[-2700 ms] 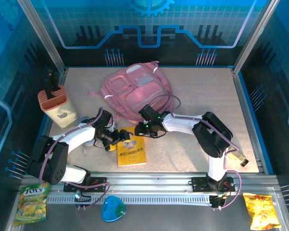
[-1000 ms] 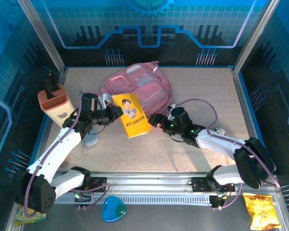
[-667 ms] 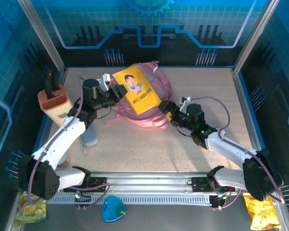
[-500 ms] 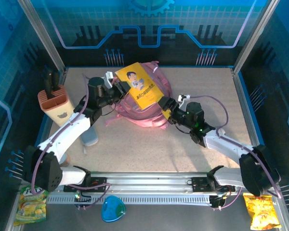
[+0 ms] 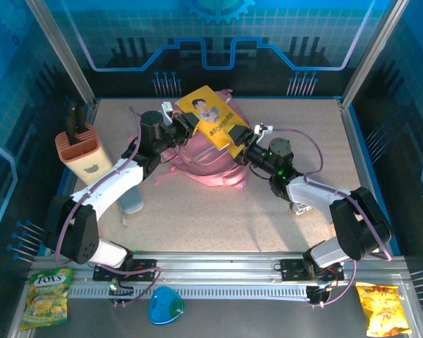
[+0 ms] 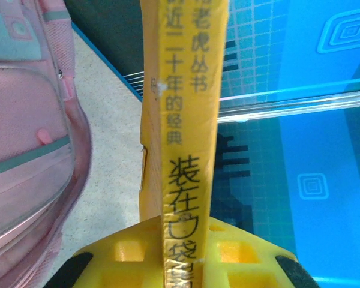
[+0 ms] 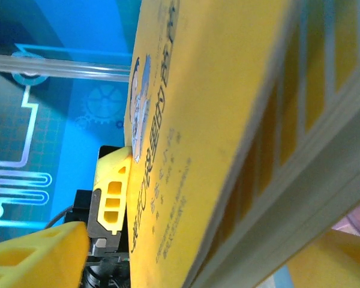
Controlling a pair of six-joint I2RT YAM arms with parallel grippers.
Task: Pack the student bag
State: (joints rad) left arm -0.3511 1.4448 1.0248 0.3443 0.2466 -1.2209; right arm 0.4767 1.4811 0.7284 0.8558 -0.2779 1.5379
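At the far left a cream holder is standing near the table edge, with something dark sticking out of its top that I am not able to make out. My left gripper is clamping the yellow book by one edge, jaws drawn in tight on it. In my left wrist view the book is rising spine-on between my yellow fingers, its upper end running out of the frame. The book is tilting in the air above the student bag, which is lying toward the back of the table at the middle. The book and both my wrists are covering the bag's top part, so I am seeing only its lower body and a strap, plus a slice of pink pocket at the left of my left wrist view. My right gripper is reaching in around the book's right edge with its jaws standing wide. In the right wrist view one finger is showing clear of the cover, while the other is cut off at the corner, so I cannot tell whether it is touching.
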